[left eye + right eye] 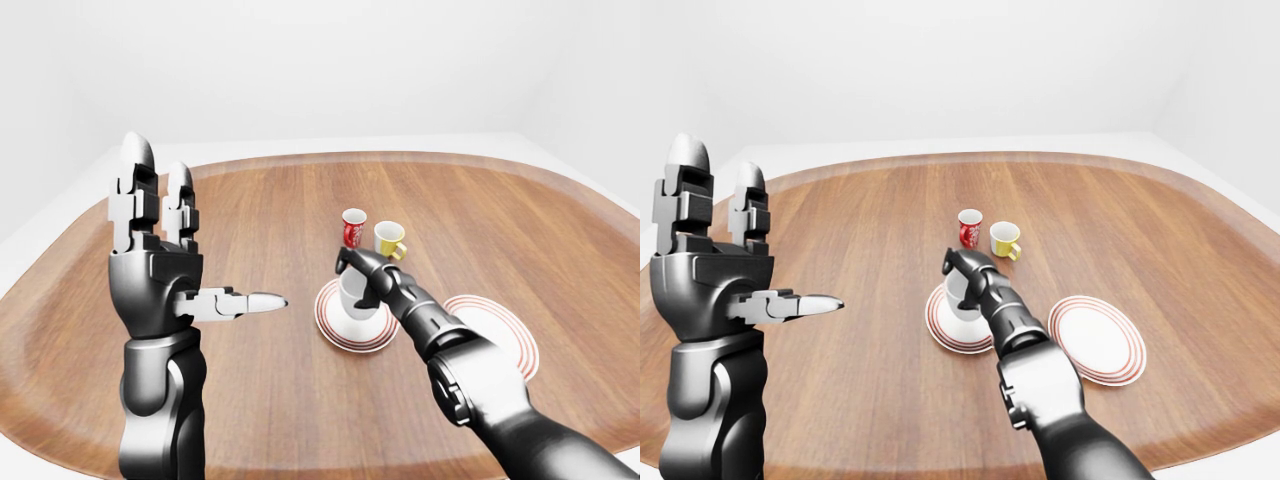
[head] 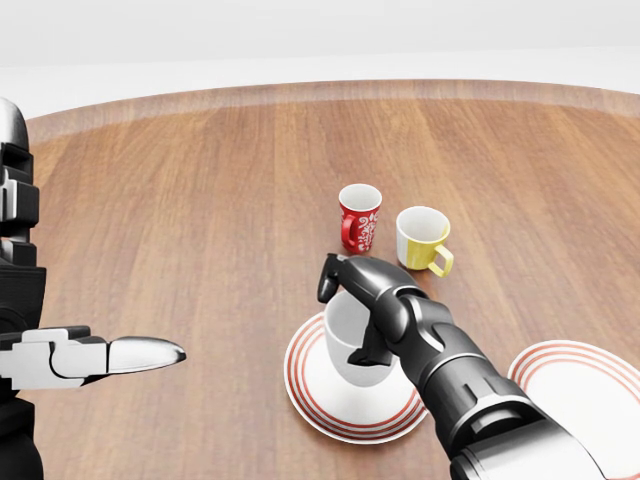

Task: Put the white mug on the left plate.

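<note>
The right hand (image 2: 352, 318) is gripping the white mug (image 2: 352, 340), its fingers wrapping the rim and side, and the mug is just above the left plate (image 2: 312, 392). The left hand (image 1: 160, 255) is hovering with fingers spread, well apart above the table (image 2: 180, 230).

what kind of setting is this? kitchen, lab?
Probably a bare simulated tabletop scene, not a furnished room: a rounded wooden table, plain white surroundings, and only mugs and two red-ringed plates on it.
</note>
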Motion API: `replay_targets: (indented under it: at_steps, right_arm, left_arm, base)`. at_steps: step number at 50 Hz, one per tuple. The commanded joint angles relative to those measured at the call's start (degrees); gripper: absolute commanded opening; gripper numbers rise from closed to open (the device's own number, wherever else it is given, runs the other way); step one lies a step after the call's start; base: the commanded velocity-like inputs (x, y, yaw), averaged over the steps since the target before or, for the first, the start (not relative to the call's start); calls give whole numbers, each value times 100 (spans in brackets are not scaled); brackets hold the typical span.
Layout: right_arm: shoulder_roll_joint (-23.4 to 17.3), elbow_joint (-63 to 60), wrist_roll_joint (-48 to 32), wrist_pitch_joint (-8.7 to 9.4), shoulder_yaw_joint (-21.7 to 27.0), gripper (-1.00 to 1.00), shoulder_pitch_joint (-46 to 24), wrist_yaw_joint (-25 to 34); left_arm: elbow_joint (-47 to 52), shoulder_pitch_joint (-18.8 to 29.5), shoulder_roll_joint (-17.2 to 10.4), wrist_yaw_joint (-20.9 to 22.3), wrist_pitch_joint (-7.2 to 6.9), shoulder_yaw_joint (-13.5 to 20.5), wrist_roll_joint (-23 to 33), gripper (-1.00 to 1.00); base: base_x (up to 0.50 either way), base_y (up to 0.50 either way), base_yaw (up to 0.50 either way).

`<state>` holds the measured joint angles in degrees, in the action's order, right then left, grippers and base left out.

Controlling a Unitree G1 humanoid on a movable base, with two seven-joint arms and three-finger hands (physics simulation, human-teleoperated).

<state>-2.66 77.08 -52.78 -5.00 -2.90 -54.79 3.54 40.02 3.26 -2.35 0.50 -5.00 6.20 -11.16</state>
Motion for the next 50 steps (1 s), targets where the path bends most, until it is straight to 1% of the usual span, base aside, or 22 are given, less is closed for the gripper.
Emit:
replay_targets:
  at_steps: [1,50]
  right_arm:
    - [-3,28,272,0,25,-100,110,-119]
    - [14,62,242,0,56,-100,300,-203]
  left_arm:
    - [-24,-8,4,2,0,-7,9,100]
    - [52,-24,6,14,0,1,4,100]
  base:
    - [0,0,0]
    - [0,0,0]
